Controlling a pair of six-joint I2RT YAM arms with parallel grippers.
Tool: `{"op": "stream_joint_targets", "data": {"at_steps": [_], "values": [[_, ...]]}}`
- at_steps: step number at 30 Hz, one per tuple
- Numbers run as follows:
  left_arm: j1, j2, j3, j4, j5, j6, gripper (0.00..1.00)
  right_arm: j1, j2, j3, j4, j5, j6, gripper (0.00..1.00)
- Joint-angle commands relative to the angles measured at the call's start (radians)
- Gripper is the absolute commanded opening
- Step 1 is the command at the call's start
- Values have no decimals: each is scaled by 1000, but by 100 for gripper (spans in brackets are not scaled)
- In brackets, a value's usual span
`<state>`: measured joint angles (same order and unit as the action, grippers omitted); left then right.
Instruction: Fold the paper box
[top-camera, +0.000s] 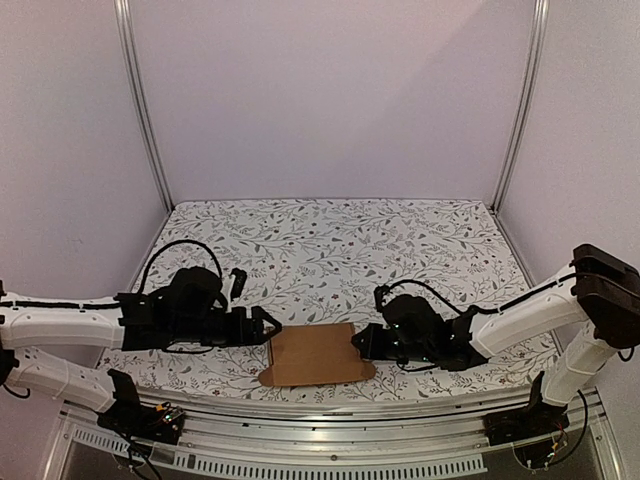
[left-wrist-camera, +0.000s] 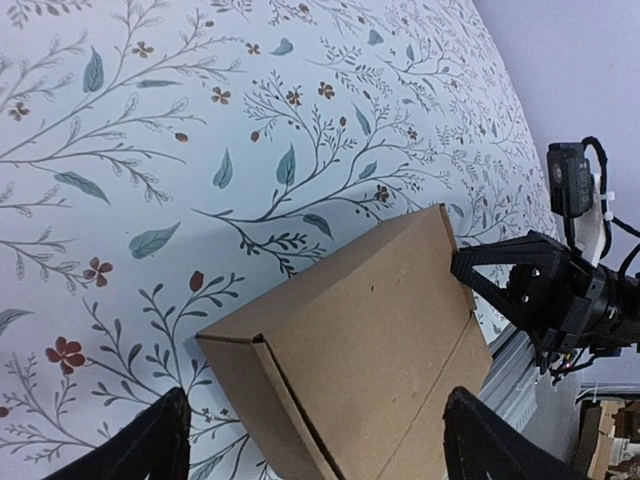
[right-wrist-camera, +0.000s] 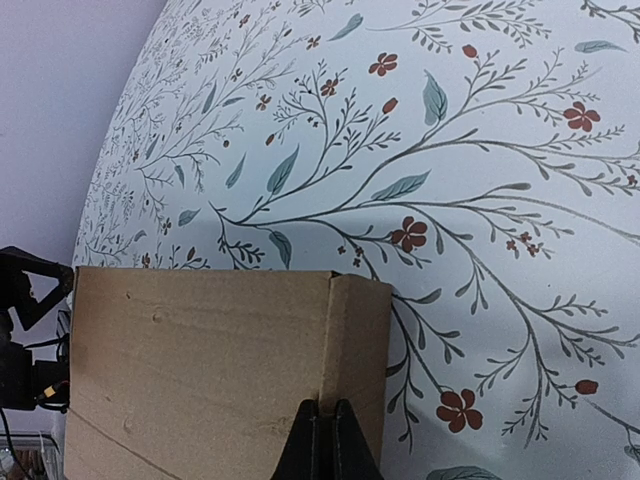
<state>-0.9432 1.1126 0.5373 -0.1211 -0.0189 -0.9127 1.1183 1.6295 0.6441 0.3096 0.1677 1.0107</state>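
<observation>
The paper box (top-camera: 315, 355) is a plain brown, low cardboard shape lying on the floral cloth near the table's front edge, with a tab sticking out at its front left. My left gripper (top-camera: 272, 329) is at its left end. In the left wrist view it is open (left-wrist-camera: 325, 450), its fingers (left-wrist-camera: 160, 440) wide apart on either side of the box (left-wrist-camera: 370, 330). My right gripper (top-camera: 359, 342) is at the box's right end. In the right wrist view it is shut (right-wrist-camera: 325, 440) on the upright fold at the box's right side (right-wrist-camera: 200, 370).
The floral tablecloth (top-camera: 330, 240) covers the table. White walls and aluminium posts (top-camera: 145, 110) enclose it at the back and sides. A metal rail (top-camera: 320, 412) runs along the front edge, just below the box.
</observation>
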Motion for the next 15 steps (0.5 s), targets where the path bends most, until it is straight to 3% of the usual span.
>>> {"op": "stream_joint_targets", "data": {"at_steps": [1, 3, 15], "values": [[25, 0, -65, 89, 156, 6, 93, -19, 9, -58, -99, -33, -14, 0], [36, 21, -101, 195, 229, -22, 99, -25, 11, -66, -83, -43, -14, 0], [83, 212, -253, 690, 394, -234, 100, -43, 15, -95, -33, -66, -13, 0]]}}
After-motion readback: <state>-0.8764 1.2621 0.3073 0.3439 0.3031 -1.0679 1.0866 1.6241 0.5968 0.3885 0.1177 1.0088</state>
